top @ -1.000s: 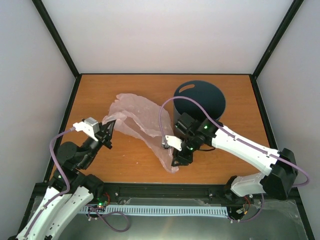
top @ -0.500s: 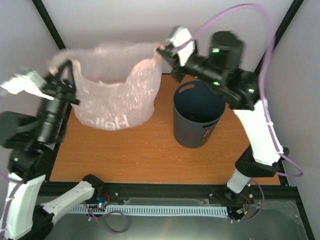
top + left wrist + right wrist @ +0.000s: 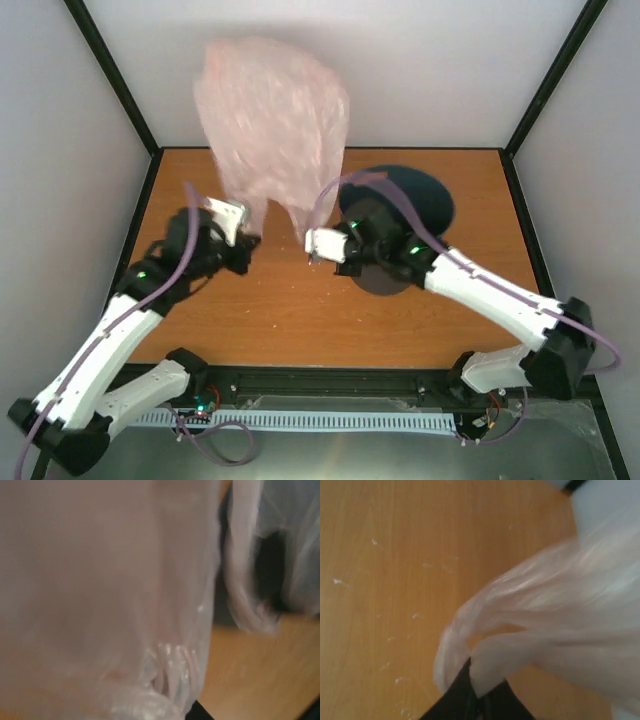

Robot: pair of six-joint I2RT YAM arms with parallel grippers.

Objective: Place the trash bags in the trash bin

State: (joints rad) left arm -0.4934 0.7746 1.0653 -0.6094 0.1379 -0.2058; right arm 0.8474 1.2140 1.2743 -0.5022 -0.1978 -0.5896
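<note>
One trash bag, pale-pink film, ballooned upward, left of trash bin, not in it. Feather-light, limp, crinkly, slippery (catches air). Best hold: bunched rim. My left pincer, right pincer: both clamped on its lower edge.

You have an orange-brown wooden surface under the right hand, flecked there with small white scuffs. Beyond that hand, plain pale walls close three sides, met by black corner posts. Light falls soft and even.
</note>
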